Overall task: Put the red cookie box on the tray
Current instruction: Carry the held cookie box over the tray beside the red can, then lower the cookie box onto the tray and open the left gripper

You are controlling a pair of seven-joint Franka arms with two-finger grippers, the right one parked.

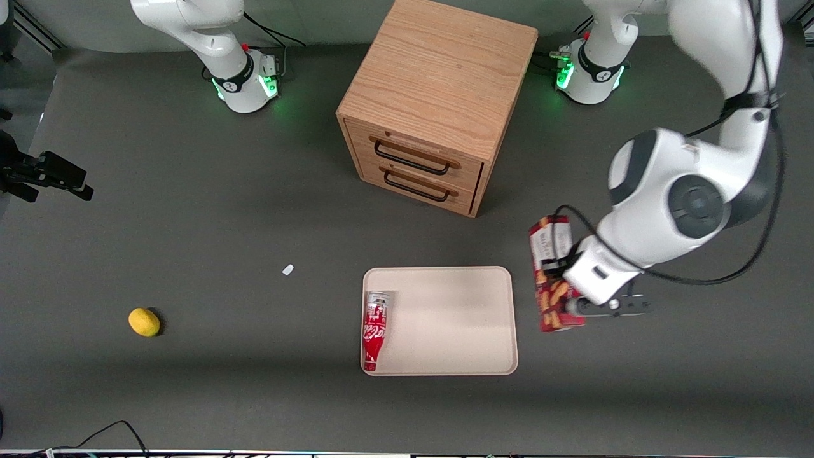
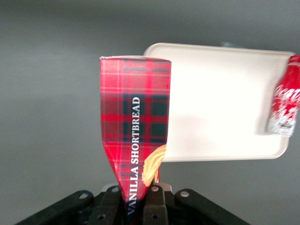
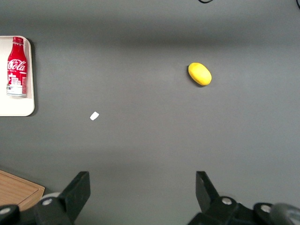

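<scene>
Trouble, if it comes, comes from how little of the shortbread box (image 1: 551,275) I am pinching. My gripper (image 2: 137,199) is closed on the middle of it, and the wrist view shows the carton squeezed narrow where my fingers (image 2: 153,202) bite, then flaring to full width toward one end. That is thin card giving way under pressure. A long box held by its middle can swing or twist in my grasp as I carry it sideways, and if the card buckles further it may slip out short of the tray (image 1: 458,305).

The second risk is the Coca-Cola bottle (image 1: 375,331), lying along the tray edge toward the parked arm's end of the table. The bare cream floor beside it looks wide enough for the box, but if I overshoot, I judge the box could knock the bottle or land propped on it. Set down too early, it could end up tilted across the low rim nearest me.

The box is in the air, just beside the tray at the working arm's end, not yet over it; in the front view it shows lengthwise along that edge. It is a slim carton in red and dark-green tartan, with "VANILLA SHORTBREAD" in white along one narrow face, tan biscuit pictures near my fingers, and a white panel visible in the front view.
</scene>
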